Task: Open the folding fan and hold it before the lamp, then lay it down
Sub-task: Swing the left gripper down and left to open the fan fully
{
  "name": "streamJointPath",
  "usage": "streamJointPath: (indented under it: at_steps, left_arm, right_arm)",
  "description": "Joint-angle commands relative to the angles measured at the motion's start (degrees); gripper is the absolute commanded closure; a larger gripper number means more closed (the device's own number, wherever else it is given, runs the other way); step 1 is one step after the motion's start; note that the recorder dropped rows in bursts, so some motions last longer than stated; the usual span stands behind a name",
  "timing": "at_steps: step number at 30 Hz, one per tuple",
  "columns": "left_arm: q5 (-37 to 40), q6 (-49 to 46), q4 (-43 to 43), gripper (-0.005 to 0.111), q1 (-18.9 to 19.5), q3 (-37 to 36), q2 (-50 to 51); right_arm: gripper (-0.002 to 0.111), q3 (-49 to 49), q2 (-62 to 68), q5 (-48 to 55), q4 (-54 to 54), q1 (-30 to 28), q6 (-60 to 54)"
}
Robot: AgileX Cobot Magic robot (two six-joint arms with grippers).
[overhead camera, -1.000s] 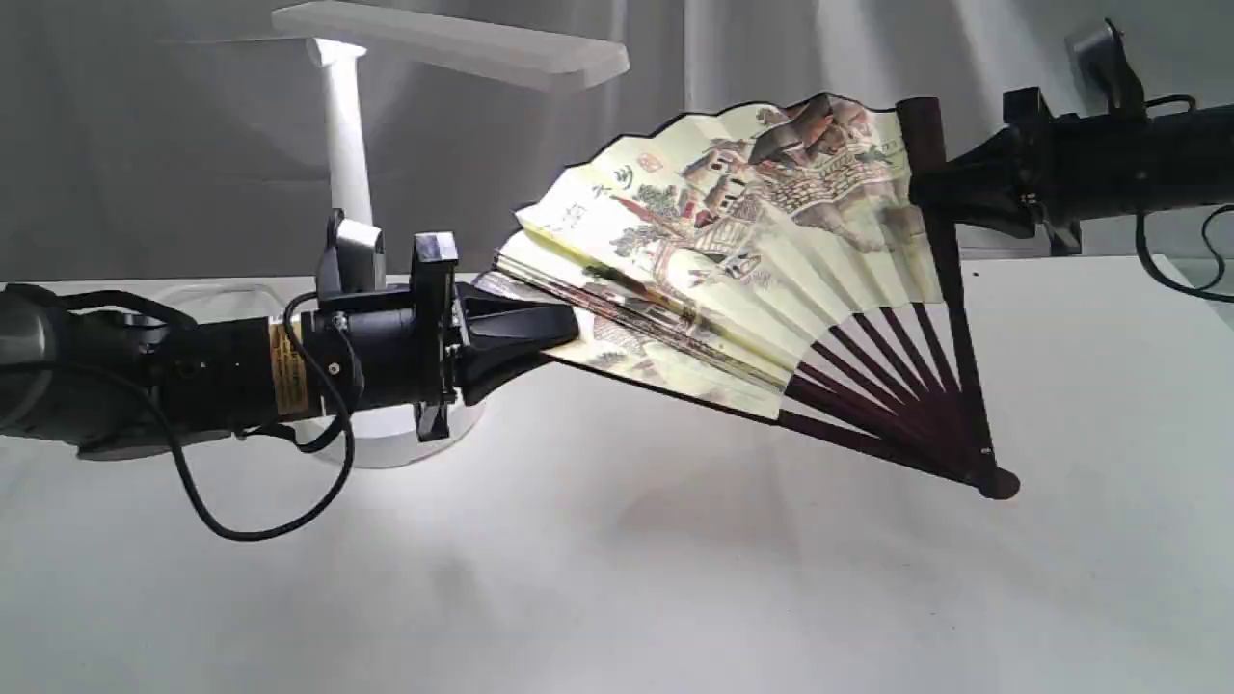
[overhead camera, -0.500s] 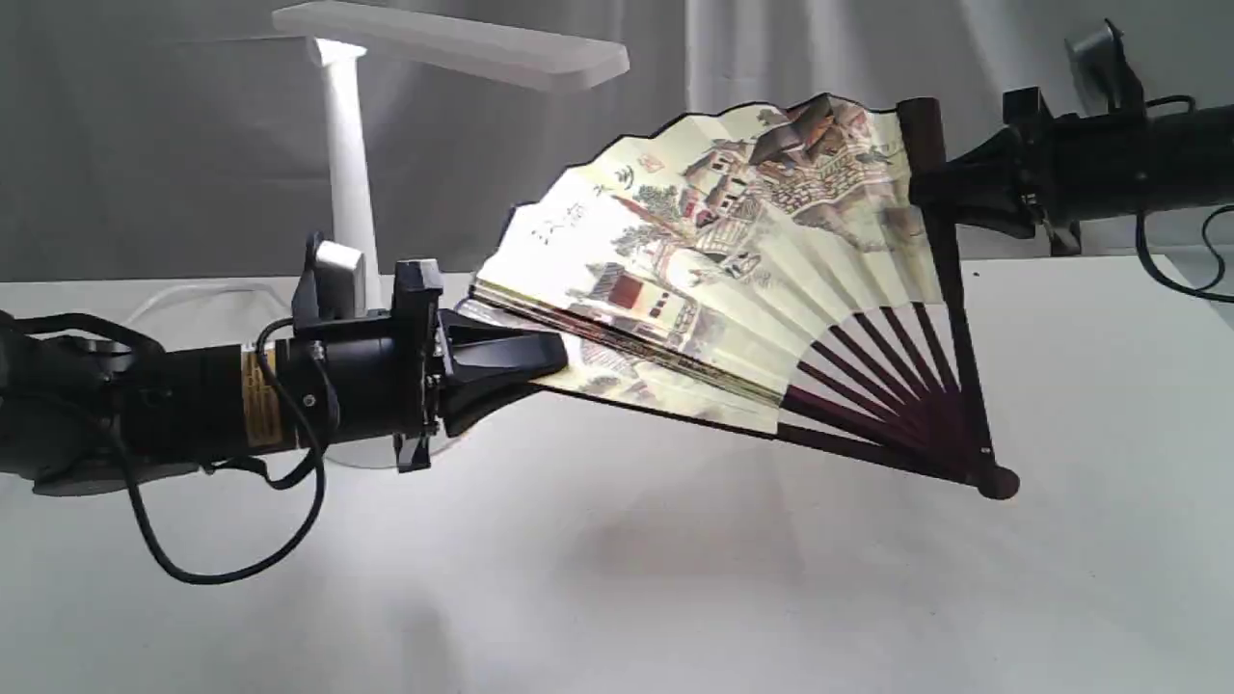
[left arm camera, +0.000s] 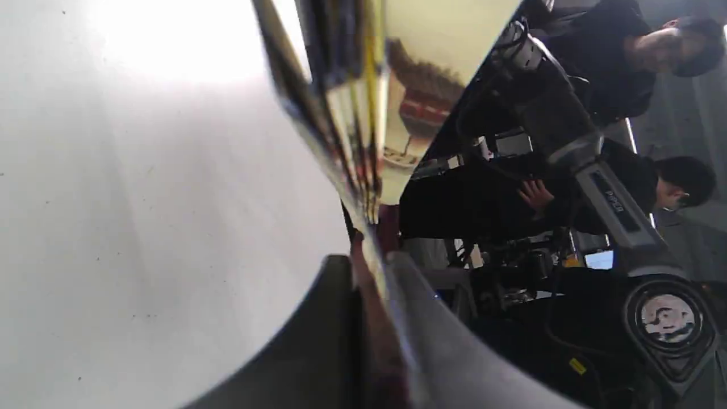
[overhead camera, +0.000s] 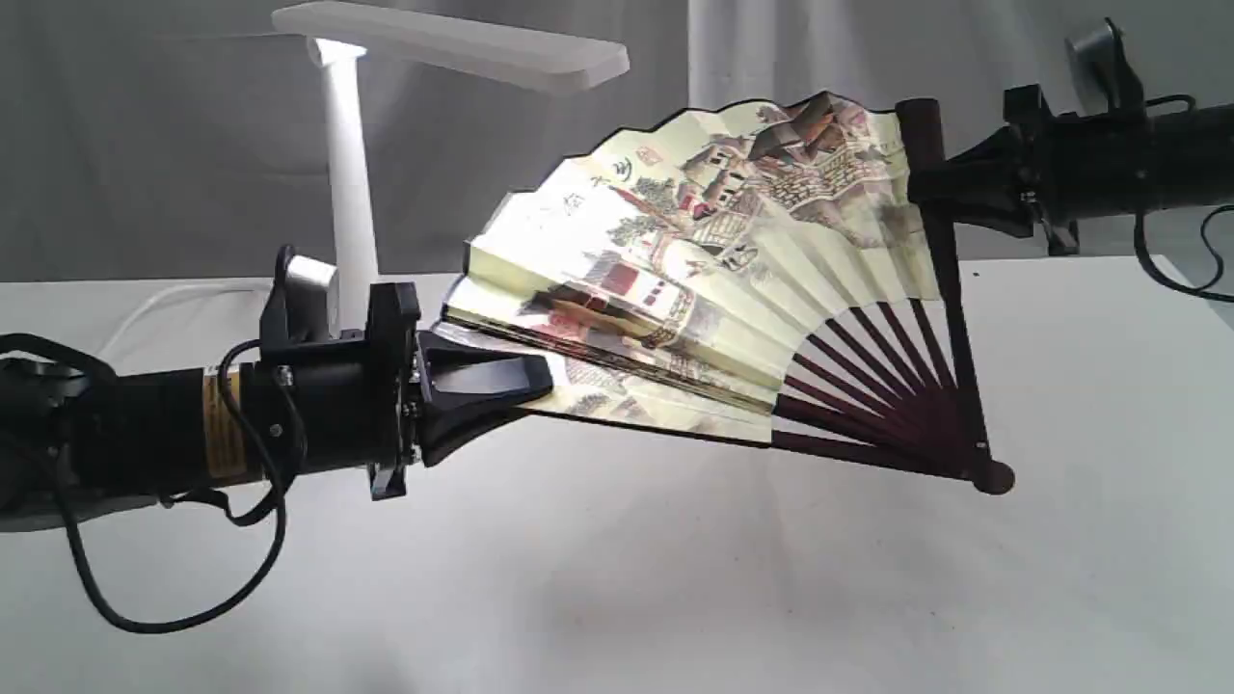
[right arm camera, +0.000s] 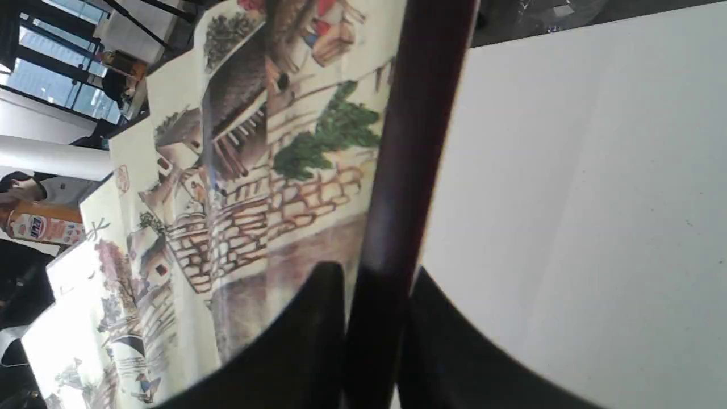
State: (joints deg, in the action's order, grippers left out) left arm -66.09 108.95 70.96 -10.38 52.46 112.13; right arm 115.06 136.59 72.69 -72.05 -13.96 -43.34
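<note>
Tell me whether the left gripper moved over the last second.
Yes. The left gripper slid leftward and slightly down past the lamp column, spreading the fan wider.

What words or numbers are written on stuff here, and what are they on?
"PiPER": on the grey link of the other arm, in the left wrist view.
Black brush writing and a red seal on the folding fan: too small to read.
Yellow sticker on the left arm: too blurred to read.
Label on an orange container in the background: blurred.

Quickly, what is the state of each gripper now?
The left gripper is closed on the folding fan.
The right gripper is closed on the fan too.
</note>
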Motion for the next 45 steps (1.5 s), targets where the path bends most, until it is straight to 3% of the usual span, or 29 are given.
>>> streamJointPath:
  at_steps: [1,45]
  left_arm:
    - [-3.9,-1.5,4.6,0.107,-0.1,-2.2,-1.9]
    - [-3.9,-7.5,3.7,0.107,-0.2,-14.3,-4.3]
  right_arm:
    - [0.108,0.0,-0.2,-4.5,0.7,-0.9,-2.4]
    - [0.108,0.0,-0.2,-10.0,0.4,-0.9,-0.7]
